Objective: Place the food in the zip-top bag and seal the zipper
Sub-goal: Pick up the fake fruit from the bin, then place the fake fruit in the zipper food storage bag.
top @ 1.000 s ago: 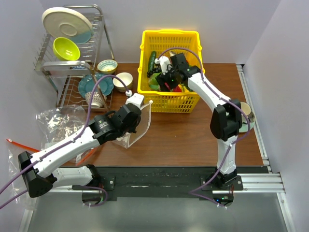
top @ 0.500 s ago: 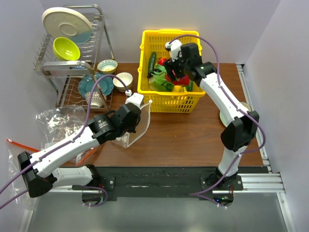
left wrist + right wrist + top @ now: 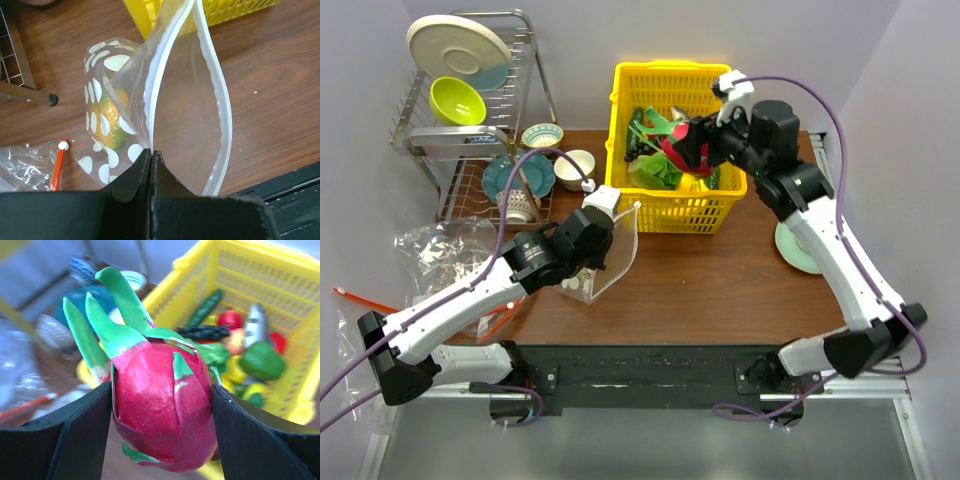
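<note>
Dragon fruit [image 3: 162,410], pink-red with green leafy scales, sits clamped between the two fingers of the right gripper [image 3: 692,150], which press on its sides. It hangs in the air over the yellow basket [image 3: 670,215] at the far middle of the table [image 3: 720,280].

Well apart from it, to the near left, the zip-top bag [image 3: 185,110] stands on the table with its mouth gaping upward. The left gripper [image 3: 151,165] has its jaws squeezed together on one edge of the mouth, pinching the bag just at the zipper [image 3: 162,75].

The left wrist view shows what the top view does not: one green and yellow-orange food piece [image 3: 112,120] already lies in the dotted bottom of the bag. An orange-red strip [image 3: 57,165] on a plain clear bag [image 3: 445,250] lies to the left.

The right wrist view looks into the basket. In it are a cucumber [image 3: 205,307], a green pepper [image 3: 262,360], a small red fruit [image 3: 230,319], a dark bunch [image 3: 202,332] and yellow pieces [image 3: 235,367]. The top view adds leafy lettuce [image 3: 658,175] there.

At the far left a wire dish rack [image 3: 470,130] holds a lime-green bowl [image 3: 457,100] and a pale plate [image 3: 455,45]. Two small bowls [image 3: 574,168] stand just right of it. A pale green plate [image 3: 795,250] lies at the right.
</note>
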